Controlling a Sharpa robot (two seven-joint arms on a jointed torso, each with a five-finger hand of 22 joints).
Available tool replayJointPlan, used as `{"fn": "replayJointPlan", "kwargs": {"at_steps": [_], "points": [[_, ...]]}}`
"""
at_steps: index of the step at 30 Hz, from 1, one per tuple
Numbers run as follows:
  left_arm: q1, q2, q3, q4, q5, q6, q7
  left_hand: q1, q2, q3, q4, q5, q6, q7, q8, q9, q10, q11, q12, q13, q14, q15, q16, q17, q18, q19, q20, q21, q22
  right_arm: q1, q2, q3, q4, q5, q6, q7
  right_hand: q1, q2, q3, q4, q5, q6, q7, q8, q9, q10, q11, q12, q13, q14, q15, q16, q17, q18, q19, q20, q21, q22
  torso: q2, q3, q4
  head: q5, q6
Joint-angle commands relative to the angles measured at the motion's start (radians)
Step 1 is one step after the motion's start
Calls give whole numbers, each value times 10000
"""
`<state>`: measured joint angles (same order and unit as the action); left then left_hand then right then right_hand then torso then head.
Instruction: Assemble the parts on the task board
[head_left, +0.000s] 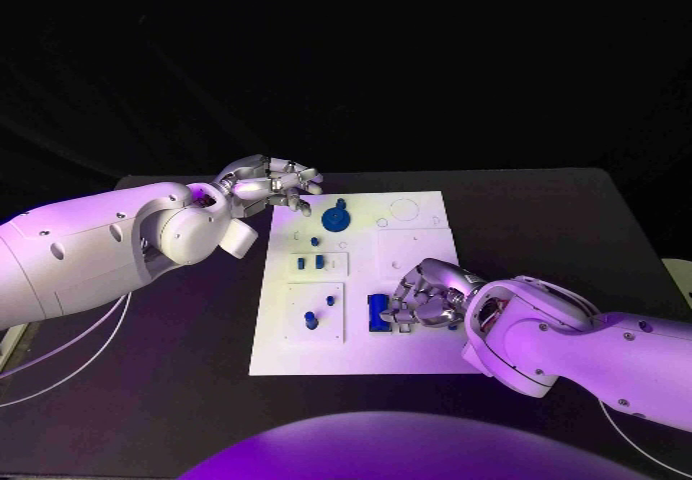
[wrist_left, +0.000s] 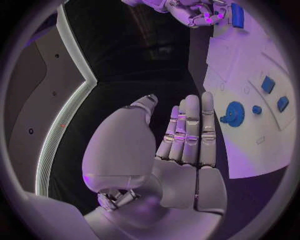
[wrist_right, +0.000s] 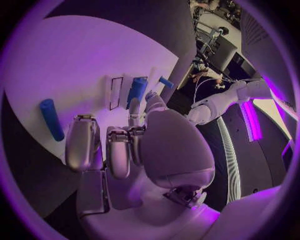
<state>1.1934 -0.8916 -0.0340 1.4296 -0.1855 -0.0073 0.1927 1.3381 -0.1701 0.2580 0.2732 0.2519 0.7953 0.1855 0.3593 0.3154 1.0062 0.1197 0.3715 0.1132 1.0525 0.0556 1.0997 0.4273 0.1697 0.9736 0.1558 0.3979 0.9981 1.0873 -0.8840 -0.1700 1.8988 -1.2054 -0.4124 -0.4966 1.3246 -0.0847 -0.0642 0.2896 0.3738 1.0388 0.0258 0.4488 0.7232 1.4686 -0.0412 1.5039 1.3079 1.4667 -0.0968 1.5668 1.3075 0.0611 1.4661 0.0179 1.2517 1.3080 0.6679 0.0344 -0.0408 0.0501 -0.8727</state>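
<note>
The white task board (head_left: 361, 345) lies in the middle of the black table. My right hand (head_left: 426, 295) is over its near right part with fingers curled. Thumb and one finger hover over the end of a blue block (head_left: 379, 312), also seen in the right wrist view (wrist_right: 137, 90) beside an empty rectangular slot (wrist_right: 115, 92). A blue gear (head_left: 336, 217) sits at the board's far side, close to my left hand (head_left: 274, 183), which hovers off the far left corner. That left hand (wrist_left: 187, 135) has straight fingers and holds nothing.
Small blue pieces stand in the board's left recesses (head_left: 310, 263) (head_left: 310, 320). A blue cylinder (wrist_right: 51, 119) lies on the board near my right hand. Bare black table surrounds the board on all sides.
</note>
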Motion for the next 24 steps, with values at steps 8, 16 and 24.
{"fn": "replayJointPlan", "kwargs": {"at_steps": [8, 16, 24], "points": [[4, -8, 6, 36, -2, 121, 58, 19, 96, -64, -12, 41, -61, -20, -39, 10, -61, 11, -34, 9, -42, -7, 68, 11, 100, 5, 68, -48, -13, 11, -296, 2, 140, -398, -357, 43, 169, 6, 72, -5, -6, 20, -61, 28, 44, 678, -71, 5, 2100, 1041, -66, 40, 2633, -40, 352, -96, 51, 1872, -8, 12, -11, -10, 1], [4, -17, 5, 73, 1, 13, 199, 39, 107, -87, -4, 45, -63, -20, -39, 15, -64, 12, -31, 19, -44, -6, 71, 11, 101, 5, 70, -47, -16, 437, -1333, 8, 497, -742, -650, 161, 262, -107, 61, 17, -30, -551, 194, -421, -52, 542, 129, -238, 1919, 1041, 75, 40, 2633, -5, 280, -17, -222, 1806, -18, -19, -26, -209, 1], [4, -28, 5, 149, 2, -3, 246, 49, 106, -98, -4, 47, -61, -20, -37, 18, -63, 11, -28, 23, -46, -6, 72, 11, 101, 5, 70, -47, -17, 469, -2359, -13, 531, -1154, -601, -18, 231, -158, 15, 30, -59, -690, 314, -684, -223, 488, 235, -335, 1849, 1041, 167, 40, 2633, -2, 268, 62, -259, 1798, -9, -26, -44, -355, 1]]}}
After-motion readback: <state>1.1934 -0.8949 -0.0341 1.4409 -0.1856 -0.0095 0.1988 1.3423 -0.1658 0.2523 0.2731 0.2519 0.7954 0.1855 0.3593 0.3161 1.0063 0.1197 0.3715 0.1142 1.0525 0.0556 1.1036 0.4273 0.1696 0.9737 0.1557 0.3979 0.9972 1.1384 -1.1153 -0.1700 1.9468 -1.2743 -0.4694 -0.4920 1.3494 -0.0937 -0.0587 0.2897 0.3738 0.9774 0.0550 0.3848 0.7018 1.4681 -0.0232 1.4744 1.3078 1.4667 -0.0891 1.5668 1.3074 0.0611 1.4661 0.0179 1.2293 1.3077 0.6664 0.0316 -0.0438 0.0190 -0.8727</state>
